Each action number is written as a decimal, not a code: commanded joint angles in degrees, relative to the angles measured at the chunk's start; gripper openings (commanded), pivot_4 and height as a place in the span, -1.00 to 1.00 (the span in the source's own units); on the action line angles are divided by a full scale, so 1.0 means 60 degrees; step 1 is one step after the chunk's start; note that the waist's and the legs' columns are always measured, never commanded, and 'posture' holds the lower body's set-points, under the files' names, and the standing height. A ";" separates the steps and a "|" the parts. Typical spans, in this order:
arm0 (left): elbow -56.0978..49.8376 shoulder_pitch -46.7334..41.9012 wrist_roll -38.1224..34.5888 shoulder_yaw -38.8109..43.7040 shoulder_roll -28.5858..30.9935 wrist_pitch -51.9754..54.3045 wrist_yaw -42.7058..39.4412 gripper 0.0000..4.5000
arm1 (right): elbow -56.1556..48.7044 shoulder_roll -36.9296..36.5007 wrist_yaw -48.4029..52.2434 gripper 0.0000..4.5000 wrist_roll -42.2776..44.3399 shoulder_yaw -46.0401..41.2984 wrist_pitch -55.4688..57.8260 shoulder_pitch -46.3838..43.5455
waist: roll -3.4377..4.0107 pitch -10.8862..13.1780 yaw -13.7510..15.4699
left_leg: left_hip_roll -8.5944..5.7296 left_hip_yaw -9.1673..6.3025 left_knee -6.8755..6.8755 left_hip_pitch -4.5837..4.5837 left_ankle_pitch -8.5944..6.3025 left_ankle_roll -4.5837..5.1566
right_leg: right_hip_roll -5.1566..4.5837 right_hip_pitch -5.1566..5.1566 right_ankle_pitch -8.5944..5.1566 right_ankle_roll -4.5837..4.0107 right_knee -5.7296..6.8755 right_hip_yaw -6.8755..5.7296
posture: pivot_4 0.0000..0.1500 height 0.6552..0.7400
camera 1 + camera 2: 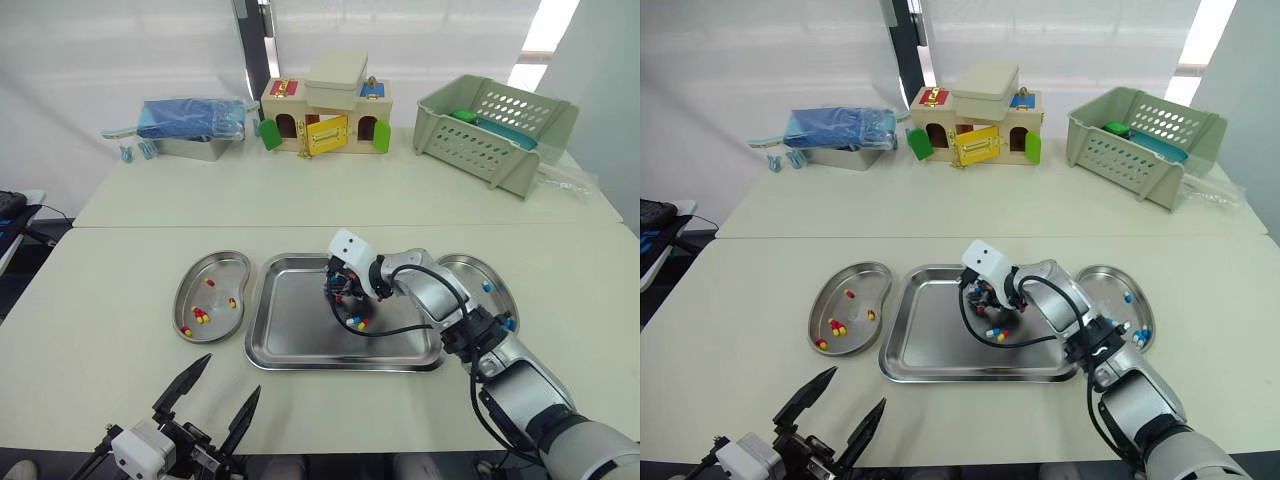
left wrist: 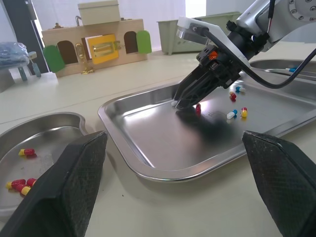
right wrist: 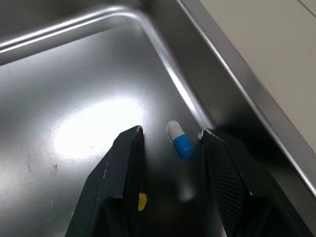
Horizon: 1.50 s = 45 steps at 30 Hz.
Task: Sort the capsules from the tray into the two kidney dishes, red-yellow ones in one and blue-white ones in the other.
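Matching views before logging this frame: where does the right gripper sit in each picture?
Left eye view: right gripper in the tray, far half.
Right eye view: gripper in the same part of the tray.
Left wrist view: gripper tips down in the tray.
Right wrist view: its fingers straddle a blue-white capsule by the tray wall.
Shared landmark: the tray.

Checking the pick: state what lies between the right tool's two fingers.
One blue-white capsule, lying on the tray floor with gaps either side, seen in the right wrist view.
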 commanded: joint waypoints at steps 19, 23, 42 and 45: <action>-0.0589 0.0196 0.0149 -0.0116 0.0175 0.0114 0.0264 1.00 | -0.0146 -0.0047 0.0402 -0.99 -0.0378 0.0138 -0.0139 -0.0086 | 0.0001 -0.0002 -0.0004 | 0.0000 0.0001 0.0000 0.0001 0.0000 0.0000 | 0.0000 0.0001 0.0000 0.0000 0.0000 0.0001 | 1.00 1.00; -0.0485 0.0203 0.0112 -0.0103 0.0215 0.0058 0.0204 1.00 | -0.0291 -0.0062 0.0540 -0.99 -0.0302 0.0094 -0.0136 -0.0031 | 0.0002 -0.0002 -0.0004 | 0.0000 0.0000 0.0000 0.0002 0.0000 0.0000 | 0.0000 0.0000 0.0000 0.0000 0.0000 0.0001 | 1.00 1.00; 0.0147 -0.0769 -0.0713 -0.0755 0.1609 -0.0522 -0.2096 1.00 | -0.4469 -0.5712 0.3551 -0.99 0.2808 -0.5024 -0.0572 0.3755 | 0.0000 0.0003 0.0237 | 0.0001 0.0011 0.0002 -0.0016 -0.0001 0.0003 | -0.0002 0.0010 0.0000 0.0000 -0.0011 -0.0005 | 1.00 1.00; 0.0221 -0.1071 -0.0889 -0.0910 0.1809 -0.0444 -0.2447 1.00 | -0.4459 -0.6467 0.3583 -0.99 0.2830 -0.5592 -0.0845 0.4777 | -0.0003 0.0005 0.0221 | 0.0001 0.0022 0.0005 -0.0014 -0.0001 0.0003 | -0.0004 0.0017 0.0000 0.0000 -0.0013 -0.0001 | 1.00 1.00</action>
